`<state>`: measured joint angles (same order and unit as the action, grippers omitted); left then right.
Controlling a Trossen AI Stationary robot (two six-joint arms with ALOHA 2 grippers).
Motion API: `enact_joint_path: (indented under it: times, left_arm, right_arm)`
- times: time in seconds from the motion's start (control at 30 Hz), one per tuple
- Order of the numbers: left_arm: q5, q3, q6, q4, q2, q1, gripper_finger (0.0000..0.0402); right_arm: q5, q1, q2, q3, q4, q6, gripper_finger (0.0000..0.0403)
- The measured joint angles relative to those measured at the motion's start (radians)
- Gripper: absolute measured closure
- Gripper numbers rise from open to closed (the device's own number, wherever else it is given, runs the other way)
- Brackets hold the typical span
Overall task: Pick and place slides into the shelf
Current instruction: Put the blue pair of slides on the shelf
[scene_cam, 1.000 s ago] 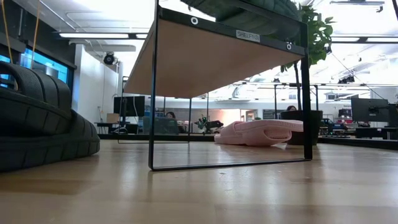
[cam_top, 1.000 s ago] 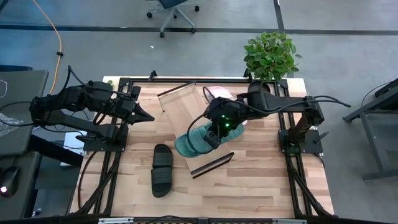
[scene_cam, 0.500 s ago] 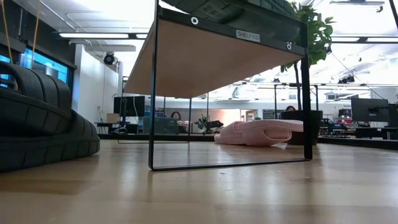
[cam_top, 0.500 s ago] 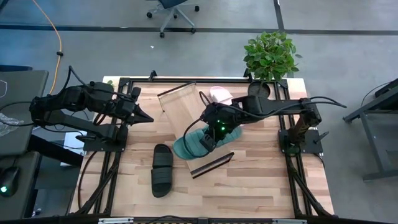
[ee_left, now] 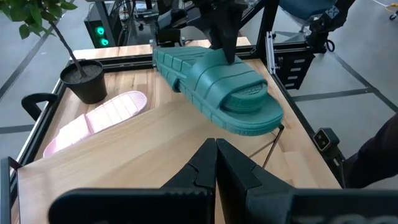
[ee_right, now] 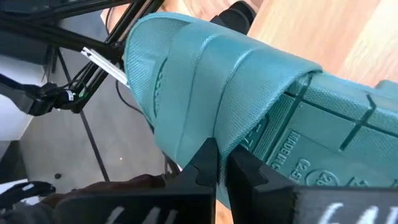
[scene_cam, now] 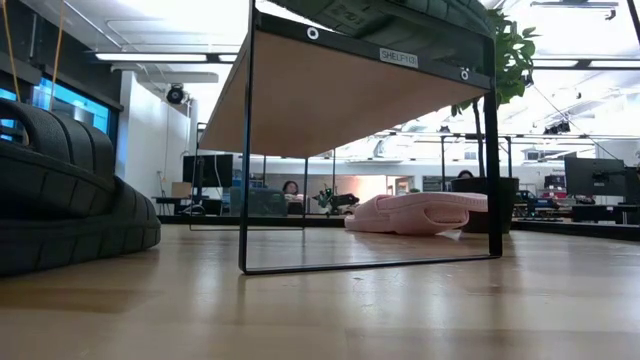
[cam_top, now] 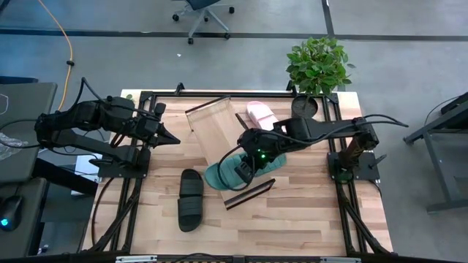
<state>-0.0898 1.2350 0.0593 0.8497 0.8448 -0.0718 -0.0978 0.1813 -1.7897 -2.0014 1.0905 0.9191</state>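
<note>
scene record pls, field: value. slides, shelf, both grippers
green slide: in the air just above the shelf, near its front end, strap pinched by right gripper
pink slide: on tabletop beside plant pot
black slide: on tabletop, left of shelf
shelf: angled on table, far half bare
right gripper: shut on green slide
left gripper: shut, empty, waiting at table's left edge

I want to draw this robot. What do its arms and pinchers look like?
Both arms are black and chunky, built of jointed pieces, with black cables looping along them. The right arm has a small green light glowing near its wrist. Each ends in two dark, flat fingers that taper to a pointed tip, like the left gripper. The arms stand on black metal frames at the table's sides.
</note>
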Motion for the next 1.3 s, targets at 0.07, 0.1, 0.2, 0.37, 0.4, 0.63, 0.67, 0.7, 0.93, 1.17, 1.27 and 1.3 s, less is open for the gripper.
enact_joint_path:
  times: [0.07,0.1,0.2,0.37,0.4,0.63,0.67,0.7,0.93,1.17,1.27,1.3]
  left_arm:
    - [0.000,0.000,0.000,0.000,0.000,0.000,0.0401]
    - [0.000,0.000,0.000,0.000,0.000,0.000,0.0401]
    - [0.000,0.000,0.000,0.000,0.000,0.000,0.0401]
    - [-0.014,0.000,0.000,0.000,0.000,0.000,0.0401]
    - [-0.015,0.000,0.000,0.002,0.000,0.000,0.0401]
    - [-0.015,0.000,0.000,0.022,0.000,0.000,0.0401]
    - [-0.015,0.000,0.000,0.022,0.000,0.000,0.0401]
    - [-0.015,0.000,0.000,0.022,0.000,0.000,0.0401]
    - [-0.017,0.000,0.012,0.025,0.000,0.000,0.0401]
    - [-0.026,0.000,0.015,0.028,0.000,0.000,0.0401]
    - [-0.026,0.000,0.015,0.038,0.000,0.000,0.0401]
    - [-0.026,0.000,0.015,0.041,0.000,0.000,0.0401]
  right_arm:
    - [0.017,0.002,0.000,0.000,0.008,0.001,0.0403]
    - [0.020,0.002,-0.002,0.000,0.010,0.006,0.0403]
    - [0.019,0.006,-0.009,0.000,0.025,0.016,0.0403]
    - [0.017,0.010,-0.028,0.002,0.018,0.017,0.0403]
    - [0.013,0.010,-0.029,0.002,0.015,0.021,0.0403]
    - [0.006,0.009,-0.050,0.002,0.005,0.033,0.0403]
    - [0.003,0.009,-0.052,0.002,0.004,0.033,0.0403]
    - [-0.001,0.010,-0.057,0.002,0.004,0.034,0.0403]
    - [-0.025,0.016,-0.076,0.002,-0.008,0.042,0.0403]
    - [-0.024,0.016,-0.079,0.002,-0.012,0.049,0.0403]
    - [-0.021,0.016,-0.079,0.002,-0.011,0.053,0.0403]
    - [-0.020,0.016,-0.079,0.002,-0.011,0.057,0.0403]
